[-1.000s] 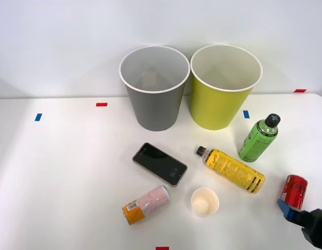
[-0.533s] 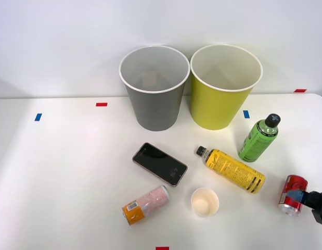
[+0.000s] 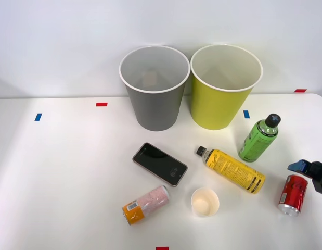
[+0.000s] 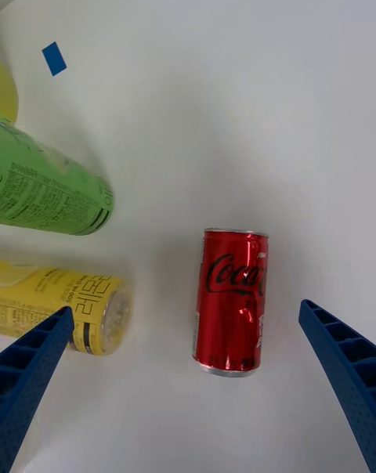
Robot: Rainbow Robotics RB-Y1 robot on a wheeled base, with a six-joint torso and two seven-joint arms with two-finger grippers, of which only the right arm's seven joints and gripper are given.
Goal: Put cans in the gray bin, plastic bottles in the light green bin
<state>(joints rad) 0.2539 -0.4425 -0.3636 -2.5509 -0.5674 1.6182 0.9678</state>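
Observation:
The red can [image 3: 293, 194] [image 4: 231, 301] lies on its side near the table's right edge. My right gripper [image 3: 306, 169] [image 4: 186, 312] hovers over it, open, with one blue finger [image 4: 31, 371] on each side and nothing held. A pale pink can [image 3: 146, 204] lies at front centre. The green-labelled plastic bottle [image 3: 259, 138] [image 4: 51, 191] stands upright left of the gripper. Beside it the yellow bottle [image 3: 233, 170] [image 4: 63, 308] lies flat. At the back stand the gray bin [image 3: 154, 99] and, to its right, the light green bin [image 3: 220, 101].
A black phone [image 3: 159, 163] and a white paper cup [image 3: 205, 201] lie mid-table between the cans. Small tape marks dot the white table, such as a blue one [image 3: 246, 113] near the green bin. The table's right edge is close to the red can.
My gripper has moved from the front right corner away from me, and now hovers over the red can. The can and the other things have stayed put.

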